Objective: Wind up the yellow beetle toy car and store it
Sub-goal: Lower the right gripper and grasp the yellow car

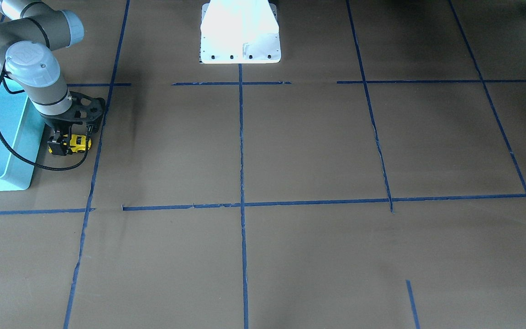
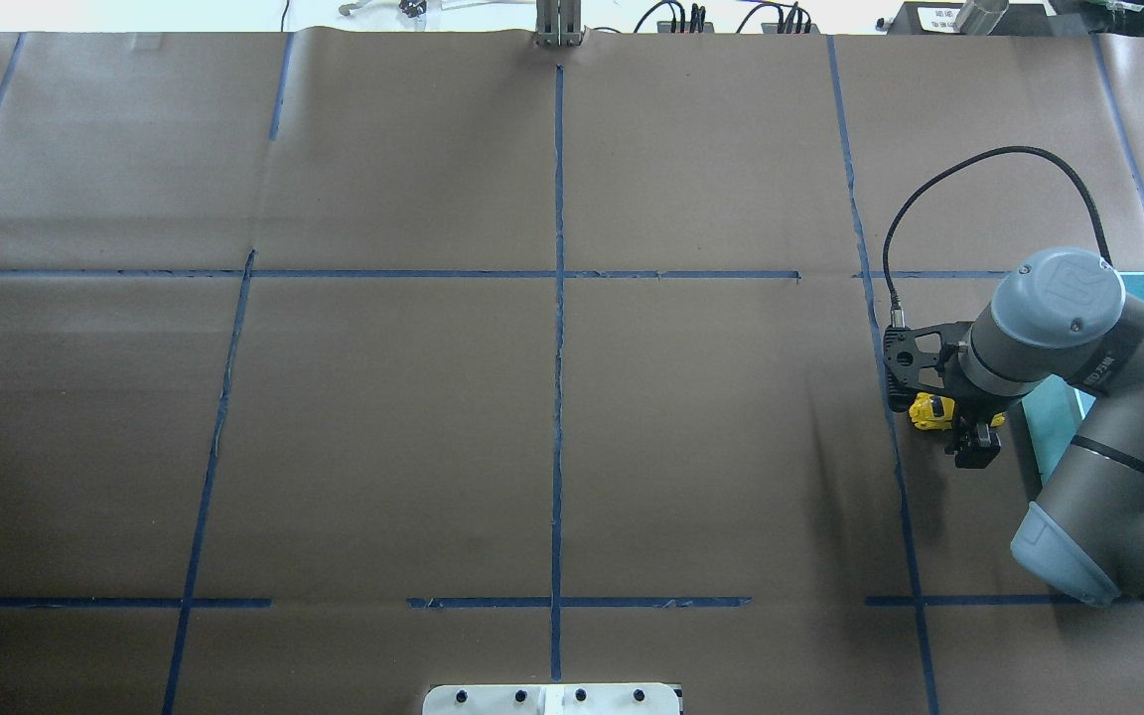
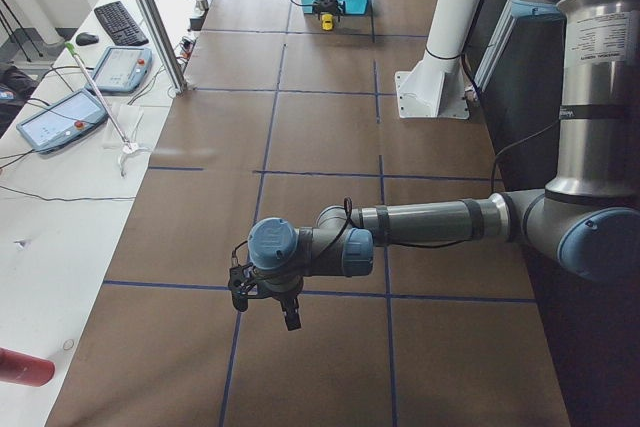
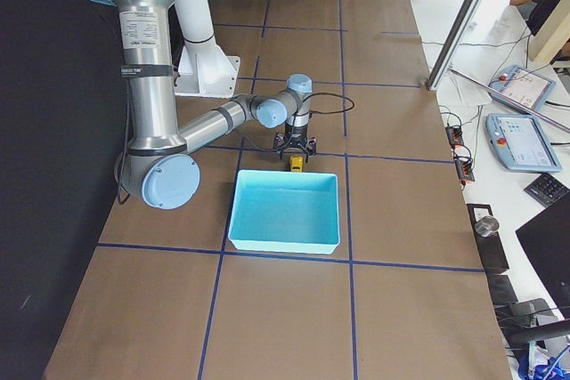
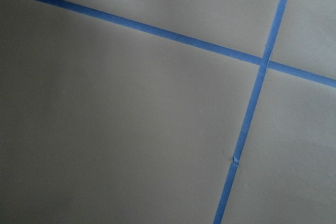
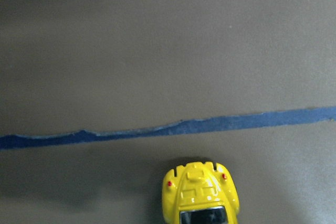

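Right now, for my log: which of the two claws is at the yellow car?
The right claw, down over the yellow beetle toy car beside the turquoise bin; the left claw hangs above bare table.

Overhead vs front: opposed, looking down. 2 end cams along table (image 2: 383, 417). Wrists close-up. Right wrist, overhead share yellow beetle toy car (image 6: 200, 195).

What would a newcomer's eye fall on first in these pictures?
The yellow beetle toy car, the one bright spot on the brown table, sits under the right hand beside the turquoise bin. The left arm hangs far off over paper crossed by blue tape lines.
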